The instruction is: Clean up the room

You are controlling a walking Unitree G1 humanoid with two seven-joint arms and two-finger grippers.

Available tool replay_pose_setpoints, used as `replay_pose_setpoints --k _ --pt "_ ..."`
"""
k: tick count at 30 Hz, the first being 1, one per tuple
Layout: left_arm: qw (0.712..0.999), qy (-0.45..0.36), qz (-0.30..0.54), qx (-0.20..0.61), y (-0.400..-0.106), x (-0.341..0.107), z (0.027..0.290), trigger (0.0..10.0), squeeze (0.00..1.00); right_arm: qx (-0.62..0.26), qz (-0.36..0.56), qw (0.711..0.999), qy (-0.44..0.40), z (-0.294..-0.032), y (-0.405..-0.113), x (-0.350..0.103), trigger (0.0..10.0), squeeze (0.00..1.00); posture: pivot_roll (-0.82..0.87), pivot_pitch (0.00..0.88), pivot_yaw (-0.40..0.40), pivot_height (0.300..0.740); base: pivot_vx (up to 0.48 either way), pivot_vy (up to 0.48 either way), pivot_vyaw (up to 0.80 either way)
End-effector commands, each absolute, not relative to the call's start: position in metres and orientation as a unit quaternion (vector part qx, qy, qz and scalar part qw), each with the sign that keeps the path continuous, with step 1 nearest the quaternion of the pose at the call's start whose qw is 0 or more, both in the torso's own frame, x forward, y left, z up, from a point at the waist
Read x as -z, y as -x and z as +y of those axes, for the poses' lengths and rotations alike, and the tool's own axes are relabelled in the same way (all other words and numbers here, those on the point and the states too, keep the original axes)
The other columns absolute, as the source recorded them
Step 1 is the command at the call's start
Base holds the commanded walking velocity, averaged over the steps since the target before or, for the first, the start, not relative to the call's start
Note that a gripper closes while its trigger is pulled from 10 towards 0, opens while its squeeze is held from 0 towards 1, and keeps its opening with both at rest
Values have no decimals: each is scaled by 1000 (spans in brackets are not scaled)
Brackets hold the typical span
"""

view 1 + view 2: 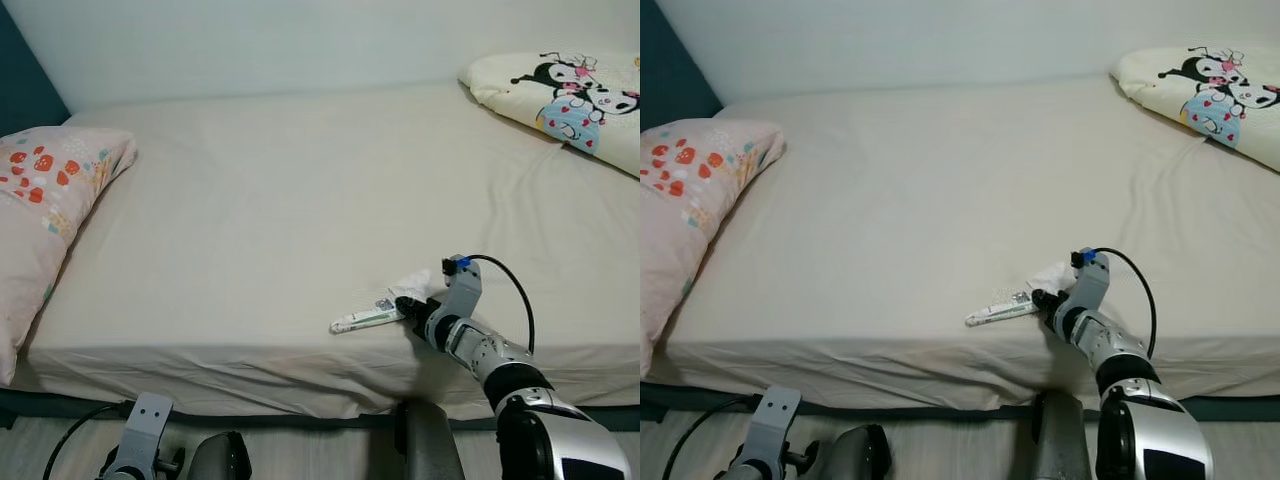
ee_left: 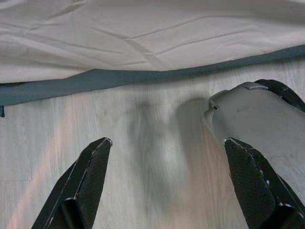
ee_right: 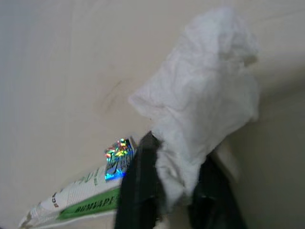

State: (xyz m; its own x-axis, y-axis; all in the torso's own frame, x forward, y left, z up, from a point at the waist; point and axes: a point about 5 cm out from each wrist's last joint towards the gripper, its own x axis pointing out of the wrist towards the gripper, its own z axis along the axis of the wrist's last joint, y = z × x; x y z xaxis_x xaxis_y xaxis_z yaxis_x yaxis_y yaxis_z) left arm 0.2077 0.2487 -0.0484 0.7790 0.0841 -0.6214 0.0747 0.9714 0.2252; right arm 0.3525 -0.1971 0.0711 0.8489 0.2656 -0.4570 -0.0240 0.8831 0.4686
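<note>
The right gripper [image 3: 171,191] pinches a tissue [image 3: 200,105] on the bed [image 1: 300,200], a tube [image 3: 81,200] just beside its fingers; the left gripper [image 2: 167,186] hangs spread.

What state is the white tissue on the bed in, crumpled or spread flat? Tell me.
Crumpled. The white tissue stands bunched in wrinkled folds, pinched between the right gripper fingers, beside the wrapper on the bed.

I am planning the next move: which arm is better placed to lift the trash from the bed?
The right. The right gripper is on the bed, fingers closed on the crumpled tissue, beside the toothpaste tube. The left gripper hangs open over the floor.
</note>
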Motion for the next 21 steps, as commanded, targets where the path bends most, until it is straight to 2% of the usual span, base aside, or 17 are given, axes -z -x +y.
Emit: replay_pose_setpoints --k 1,6,9,13,16,21 --pt "931 -122 343 3 -203 52 247 10000 0 -83 311 917 -235 -188 -337 -47 0 0 -42 160 90 492 0 0 0" --pt "932 -121 341 4 -206 51 245 10000 0 -87 274 921 -264 -188 -340 -52 0 0 -43 153 88 492 0 0 0" --pt "936 -119 330 -1 -213 47 245 10000 0 -77 200 924 -316 -195 -346 -65 0 0 -42 148 87 492 0 0 0" --pt "940 -117 322 -5 -217 44 246 10000 0 -69 153 919 -358 -201 -350 -74 0 0 -41 147 86 492 0 0 0" --pt "945 -112 306 -14 -225 38 248 10000 0 -88 85 907 -403 -206 -353 -89 0 0 -46 139 86 492 0 0 0" --pt "951 -104 290 -29 -233 31 251 10000 0 -113 46 902 -414 -207 -355 -100 0 0 -50 130 82 492 0 0 0"
